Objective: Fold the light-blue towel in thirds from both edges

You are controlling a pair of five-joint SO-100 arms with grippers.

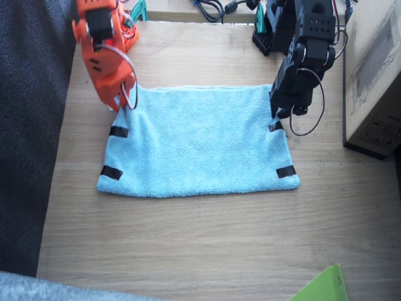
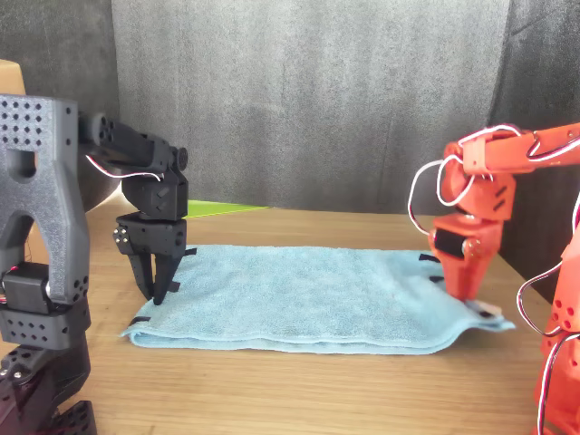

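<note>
— Firstly, fixed view: what's listed?
— Towel (image 1: 197,141): light blue, spread flat mid-table (image 1: 188,251), long sides running across the picture. Black tape strips (image 1: 118,132) on both short edges; two showing per edge.
— Right arm?
— Orange. Right gripper (image 1: 123,99) pointing down at the towel's far corner on its own side, tips at or on the cloth. Fingers seemingly closed on that corner, though not plain from above.
— Left arm?
— Black. Left gripper (image 1: 281,115) down at the opposite short edge, just above a tape strip (image 1: 276,126). Finger state not readable from this angle.
— Other items?
— Cardboard box (image 1: 376,75) beside the left arm; lime-green sheet corner (image 1: 322,287) at the near edge; dark fabric along one side.
— Now the front view.
— Towel (image 2: 308,299) lying flat, edges showing some thickness. Left gripper (image 2: 156,285) upright, fingers parted a little, tips pressed on the cloth at a tape strip; nothing lifted.
— And the orange one?
— Right gripper (image 2: 468,294) tilted down onto the towel's corner, pinching the cloth; corner slightly raised, small white tag (image 2: 489,311) poking out beside the tips.
— Backdrop?
— Grey curtain (image 2: 308,100) behind the table.
</note>
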